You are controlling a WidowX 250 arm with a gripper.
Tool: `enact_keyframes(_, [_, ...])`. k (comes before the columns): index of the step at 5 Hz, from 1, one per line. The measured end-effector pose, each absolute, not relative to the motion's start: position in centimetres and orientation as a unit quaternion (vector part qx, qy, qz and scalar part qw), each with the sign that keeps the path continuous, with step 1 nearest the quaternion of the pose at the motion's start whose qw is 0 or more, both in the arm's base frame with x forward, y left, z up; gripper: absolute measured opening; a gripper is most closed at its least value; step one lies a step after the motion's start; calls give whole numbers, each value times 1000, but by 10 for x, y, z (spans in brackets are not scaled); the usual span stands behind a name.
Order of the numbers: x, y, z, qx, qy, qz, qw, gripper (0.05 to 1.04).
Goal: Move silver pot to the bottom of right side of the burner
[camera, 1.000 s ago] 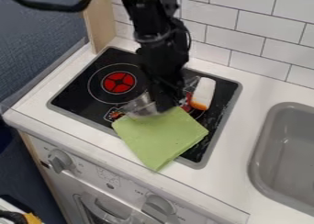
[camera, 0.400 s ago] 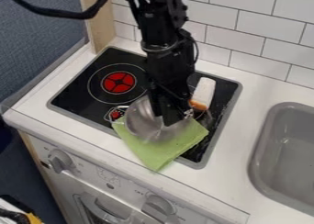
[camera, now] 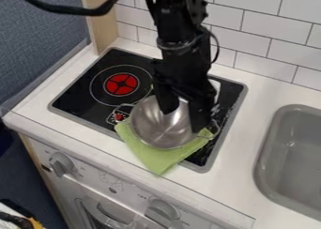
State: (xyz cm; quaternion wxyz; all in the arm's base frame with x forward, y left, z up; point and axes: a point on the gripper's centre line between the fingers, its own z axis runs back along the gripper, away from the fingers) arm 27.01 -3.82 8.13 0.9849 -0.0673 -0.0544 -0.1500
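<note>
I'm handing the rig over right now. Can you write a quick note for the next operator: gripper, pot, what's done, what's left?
Gripper: open, fingers apart, low at the pot's right side, one finger over its inside.
Pot: silver, mouth up, at the near edge of the stove, over the green cloth, which sticks out on the near side.
Done: pot is at the bottom of the stove, seemingly set down.
Left: it sits nearer the middle than the right edge, so perhaps nudge it right, then lift the fingers clear of the rim.
</note>
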Motion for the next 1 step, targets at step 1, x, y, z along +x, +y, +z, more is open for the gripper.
enact_keyframes(1, [278, -25, 90, -76, -83, -31, 993, 1003])
